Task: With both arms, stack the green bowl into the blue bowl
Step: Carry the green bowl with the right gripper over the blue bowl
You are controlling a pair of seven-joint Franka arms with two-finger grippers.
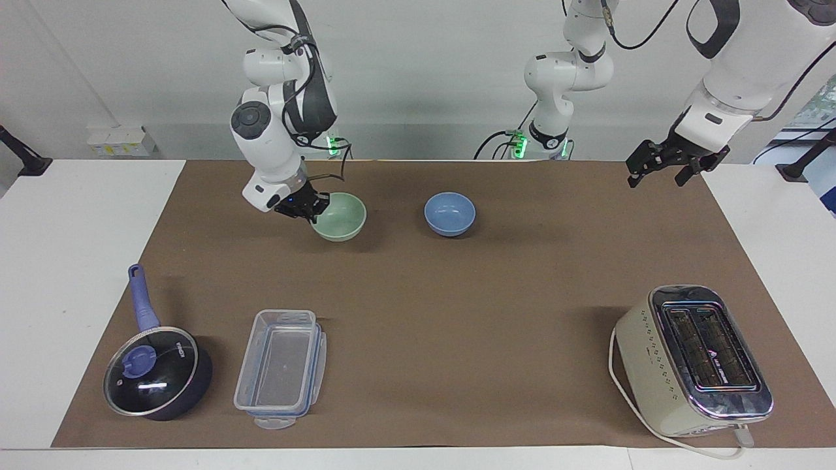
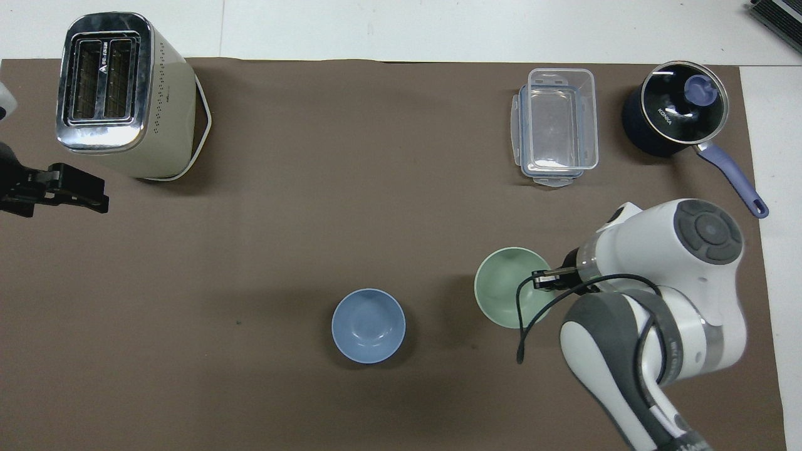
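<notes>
The green bowl (image 1: 339, 217) hangs a little above the brown mat, held by its rim on the side toward the right arm's end. My right gripper (image 1: 304, 207) is shut on that rim; in the overhead view the gripper (image 2: 546, 280) sits at the edge of the green bowl (image 2: 504, 294). The blue bowl (image 1: 449, 213) stands upright and empty on the mat beside it, toward the left arm's end, also seen in the overhead view (image 2: 368, 325). My left gripper (image 1: 658, 172) is open and empty, waiting in the air over the mat's edge at the left arm's end (image 2: 62, 193).
A cream toaster (image 1: 693, 359) stands far from the robots at the left arm's end. A clear plastic container (image 1: 281, 367) and a dark blue lidded saucepan (image 1: 157, 372) stand far from the robots at the right arm's end.
</notes>
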